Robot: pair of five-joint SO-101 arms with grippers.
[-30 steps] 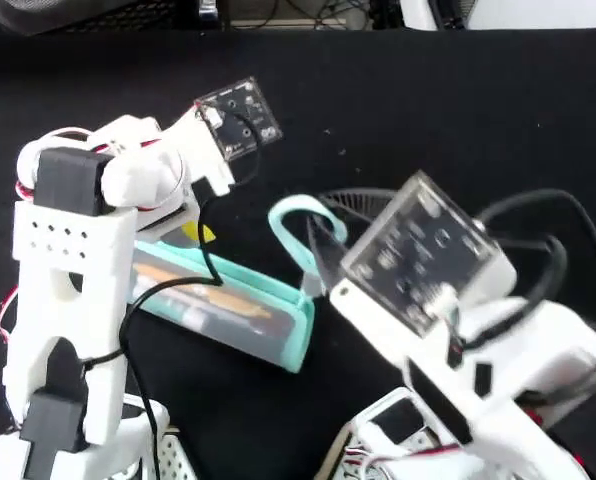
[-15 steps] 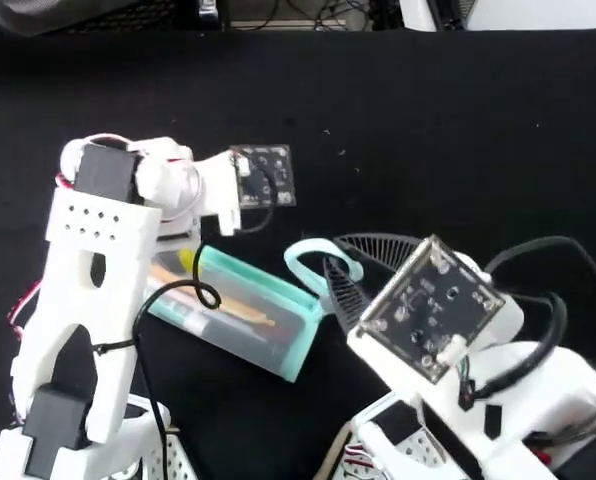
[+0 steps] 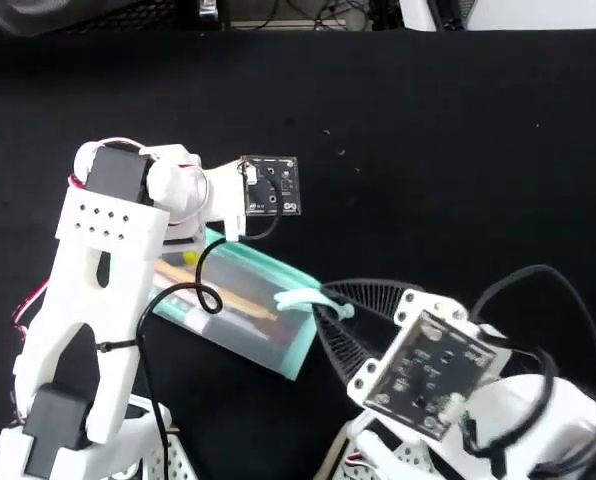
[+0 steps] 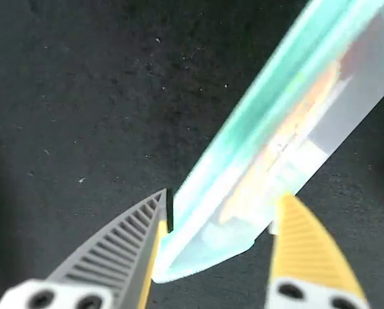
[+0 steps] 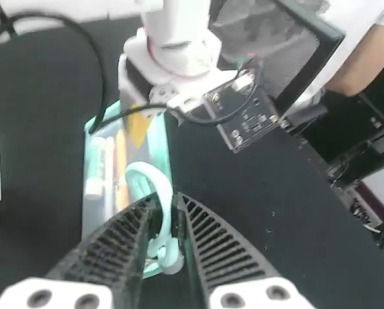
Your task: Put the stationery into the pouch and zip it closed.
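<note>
Black fabric is covering the worktop (image 3: 458,120), where the translucent pouch with mint-green edging (image 3: 243,325) is lying, with stick-shaped stationery (image 3: 228,300) showing inside it. The left pincer (image 4: 224,196) is open over one end of the pouch. The right pincer (image 5: 167,199) is pinching the mint-green pull loop (image 5: 144,177) between nearly closed fingers. Risks: the smooth loop may be slipping out under tension, or the pouch may be dragging along while the left pincer is open. No legible writing is showing on the pouch.
</note>
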